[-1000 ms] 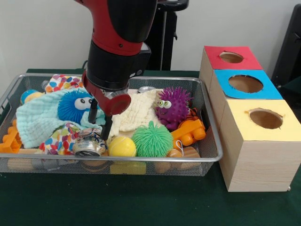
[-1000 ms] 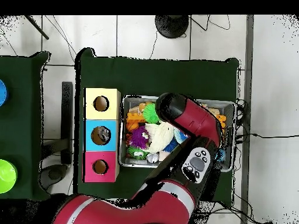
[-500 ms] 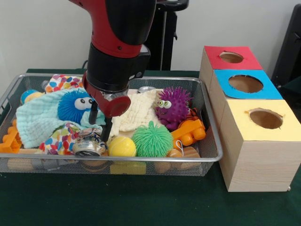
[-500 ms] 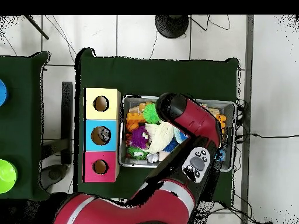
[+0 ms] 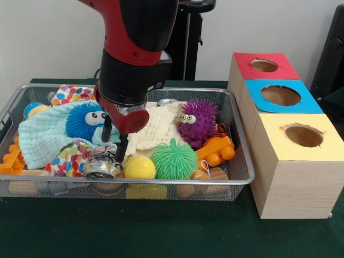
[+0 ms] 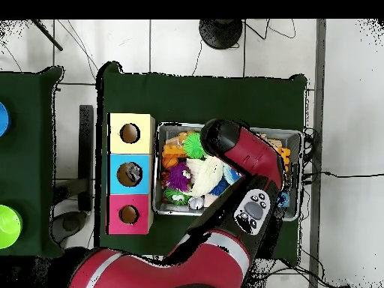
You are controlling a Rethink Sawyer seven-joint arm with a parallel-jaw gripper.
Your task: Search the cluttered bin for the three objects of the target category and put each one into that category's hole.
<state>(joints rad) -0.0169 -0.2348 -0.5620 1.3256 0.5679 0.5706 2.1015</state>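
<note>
My gripper (image 5: 114, 138) hangs inside the wire bin (image 5: 241, 161), open, its two dark fingers (image 5: 122, 147) over the crushed can with nothing held. A blue fuzzy ball (image 5: 85, 120) with eyes lies just left of it. A crushed can (image 5: 101, 164) and a yellow ball (image 5: 139, 167) lie right below it. To its right sit a green spiky ball (image 5: 173, 159) and a purple spiky ball (image 5: 197, 121). In the overhead view the arm (image 6: 244, 154) hides the gripper; the green ball (image 6: 195, 144) and purple ball (image 6: 178, 177) show beside it.
Three wooden boxes stand right of the bin, each with a hole: red top (image 5: 264, 65), blue top (image 5: 280, 95), yellow top (image 5: 302, 135). The bin also holds a cream cloth (image 5: 156, 126), a spotted cloth (image 5: 67, 158), orange blocks (image 5: 216, 150) and wooden pieces (image 5: 209, 174).
The arm has held still over the bin. The things in the bin lie as before.
</note>
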